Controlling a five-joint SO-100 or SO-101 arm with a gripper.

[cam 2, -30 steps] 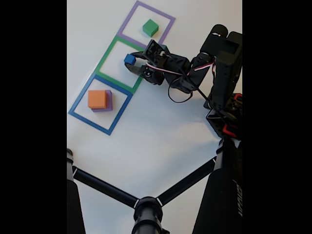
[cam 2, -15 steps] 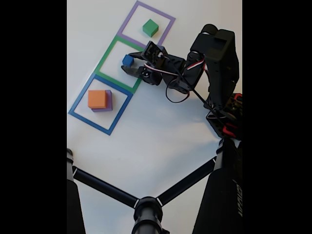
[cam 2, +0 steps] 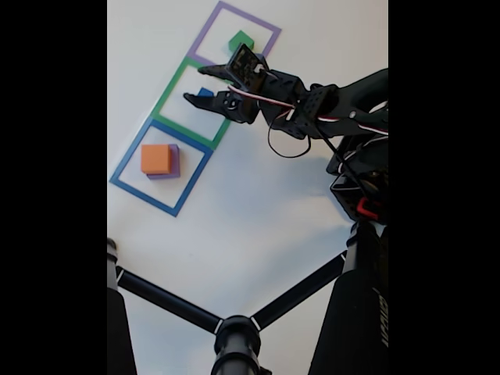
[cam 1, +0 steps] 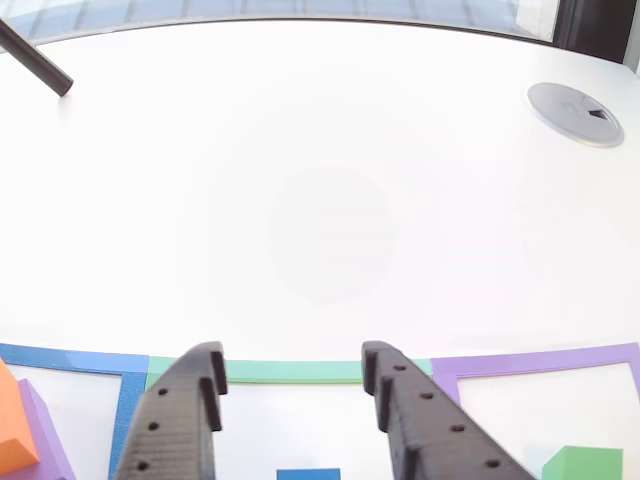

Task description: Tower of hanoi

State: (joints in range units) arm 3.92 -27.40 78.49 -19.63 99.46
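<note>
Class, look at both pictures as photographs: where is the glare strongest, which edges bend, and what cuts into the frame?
Other view: the white table is washed out by glare, its far edge curves, and the fingers loom large. Fixed view: black bars flank the picture, and a tripod cuts into the bottom.

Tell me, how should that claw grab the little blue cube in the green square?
Probably from straight above, closing on two opposite flat sides. The blue cube sits alone inside the green square, nothing crowding it. The gripper already hangs open over it, one finger to each side.
</note>
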